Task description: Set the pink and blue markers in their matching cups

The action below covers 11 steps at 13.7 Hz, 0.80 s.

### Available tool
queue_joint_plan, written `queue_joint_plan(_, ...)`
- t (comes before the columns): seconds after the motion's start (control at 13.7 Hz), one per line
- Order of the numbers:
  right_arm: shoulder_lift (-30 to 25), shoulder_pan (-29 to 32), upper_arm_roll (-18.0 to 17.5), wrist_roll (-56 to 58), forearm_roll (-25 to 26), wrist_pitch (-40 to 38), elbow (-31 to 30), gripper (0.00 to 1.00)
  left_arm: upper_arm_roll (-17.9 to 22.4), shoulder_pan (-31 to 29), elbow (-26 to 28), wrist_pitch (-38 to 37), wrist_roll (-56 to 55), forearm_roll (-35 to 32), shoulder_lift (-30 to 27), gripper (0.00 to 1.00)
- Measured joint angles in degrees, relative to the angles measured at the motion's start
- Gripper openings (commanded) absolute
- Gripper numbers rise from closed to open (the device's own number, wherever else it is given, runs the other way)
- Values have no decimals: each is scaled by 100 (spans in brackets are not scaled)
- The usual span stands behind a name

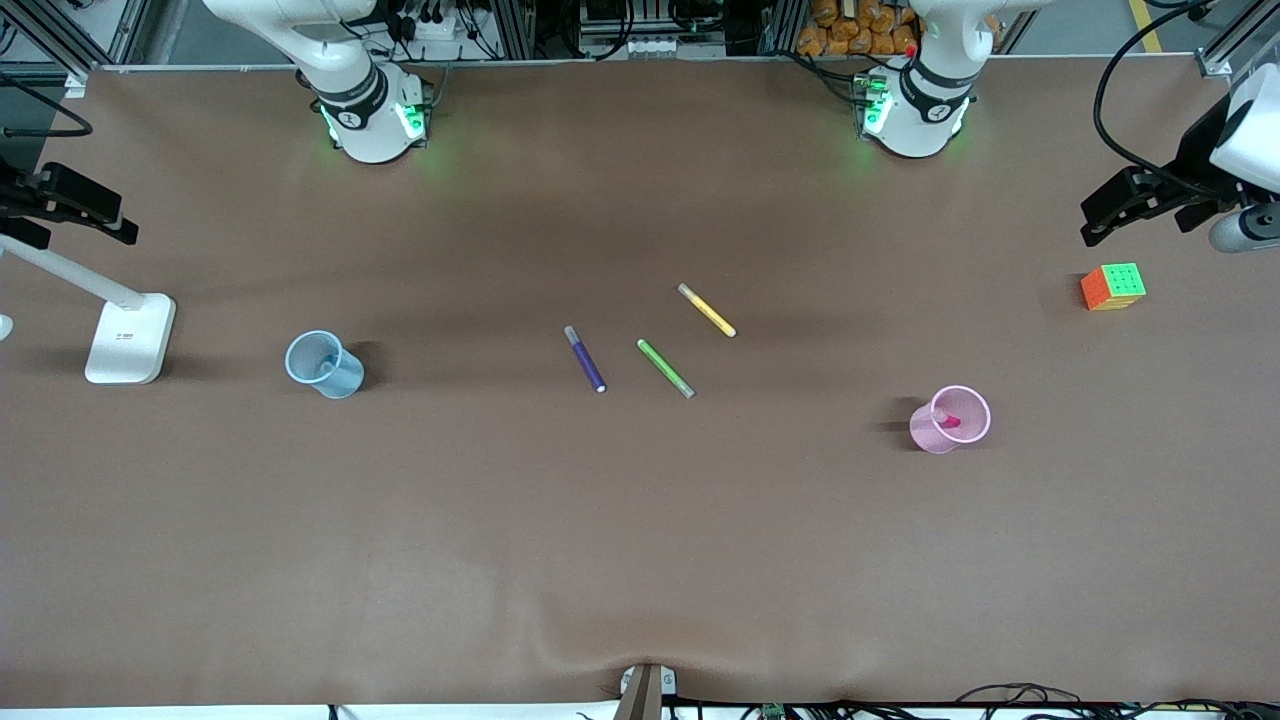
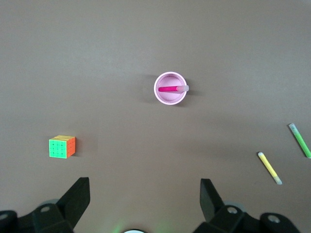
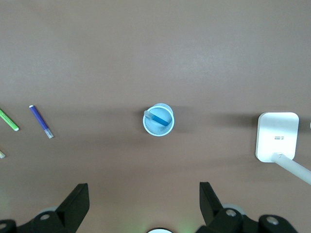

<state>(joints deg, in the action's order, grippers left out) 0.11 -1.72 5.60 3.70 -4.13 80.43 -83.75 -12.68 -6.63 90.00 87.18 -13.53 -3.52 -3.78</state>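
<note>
Front view, tabletop (image 1: 640,540): brown, with both arm bases at the top edge.
Front view, blue cup (image 1: 324,365): stands toward the right arm's end of the tabletop, the blue marker (image 1: 328,368) inside it.
Front view, pink cup (image 1: 950,419): stands toward the left arm's end, the pink marker (image 1: 948,420) inside it.
Front view, other pens: purple pen (image 1: 585,358), green pen (image 1: 666,368) and yellow pen (image 1: 707,310) lie flat between the two cups, apart from each other; the yellow pen is farthest from the camera.
Front view, cube (image 1: 1113,286): coloured puzzle cube near the left arm's end, farther from the camera than the pink cup.
Front view, lamp base (image 1: 130,338): white, at the right arm's end.
Left wrist view, left hand (image 2: 145,194): released, fingers wide apart, empty, high over bare tabletop; pink cup (image 2: 170,88) holds the pink marker (image 2: 172,89) leaning on its rim.
Right wrist view, right hand (image 3: 144,194): released, fingers wide apart, empty, high over bare tabletop; blue cup (image 3: 159,120) holds the blue marker (image 3: 158,118).
</note>
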Motion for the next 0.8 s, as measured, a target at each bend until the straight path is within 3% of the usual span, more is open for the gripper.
queue_joint_plan(0.58,0,-13,-10,-7,76,11,-3,100,38,19,1,-122,0,30,-51,100)
queue_joint_plan(0.8,0,-117,-31,-11,259,11,-10,100,536,472,11,-233,0,62,-94,100)
